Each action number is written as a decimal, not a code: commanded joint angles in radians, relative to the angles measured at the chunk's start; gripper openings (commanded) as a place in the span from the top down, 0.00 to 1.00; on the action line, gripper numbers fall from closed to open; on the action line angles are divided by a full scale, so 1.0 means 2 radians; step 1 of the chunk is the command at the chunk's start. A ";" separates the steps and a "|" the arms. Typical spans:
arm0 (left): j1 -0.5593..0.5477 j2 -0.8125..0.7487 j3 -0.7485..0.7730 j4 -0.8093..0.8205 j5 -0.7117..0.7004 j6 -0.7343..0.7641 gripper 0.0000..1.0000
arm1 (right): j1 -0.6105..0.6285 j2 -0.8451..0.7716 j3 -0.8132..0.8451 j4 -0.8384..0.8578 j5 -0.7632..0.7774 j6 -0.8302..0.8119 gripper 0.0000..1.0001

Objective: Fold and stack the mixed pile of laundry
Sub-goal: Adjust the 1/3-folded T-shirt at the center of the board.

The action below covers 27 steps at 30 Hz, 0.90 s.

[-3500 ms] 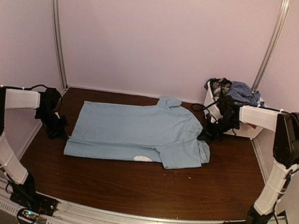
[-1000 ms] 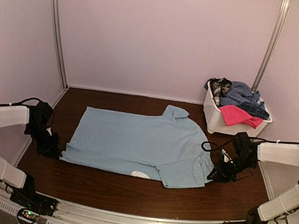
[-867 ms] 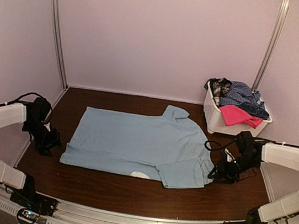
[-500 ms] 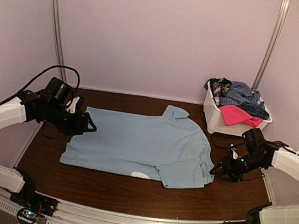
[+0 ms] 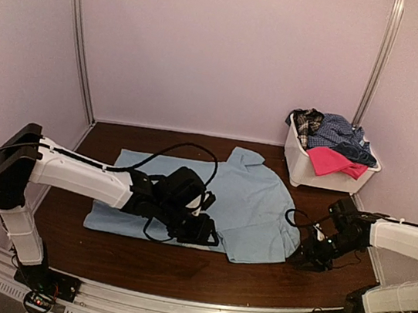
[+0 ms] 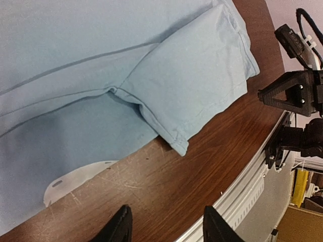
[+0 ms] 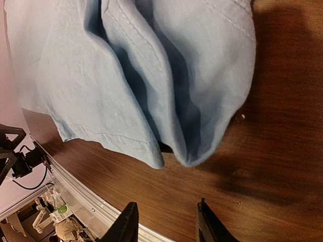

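T-shirt (image 5: 254, 198) lies flat for folding; left jaws and right jaws hang open at its near edge, seemingly ready to pinch.

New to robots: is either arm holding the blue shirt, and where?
Neither: left end effector and right end effector are open, empty, near the light blue shirt.

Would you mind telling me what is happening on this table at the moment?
Two robot arms are partway through folding laundry. A light blue shirt lies spread flat on the table. The left gripper hangs open over the wood just off the shirt's near edge, and the right gripper, also open, is beside the sleeve. Neither holds cloth. A hot pink piece, a blue check shirt and others sit heaped in the white basket.
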 commanded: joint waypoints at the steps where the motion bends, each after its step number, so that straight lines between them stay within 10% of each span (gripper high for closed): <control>1: 0.000 0.033 -0.002 0.103 0.015 -0.042 0.56 | 0.005 0.021 -0.011 0.066 0.007 0.015 0.61; 27: -0.045 0.160 0.023 0.204 0.035 -0.099 0.63 | 0.021 0.087 -0.024 0.150 -0.002 0.025 0.77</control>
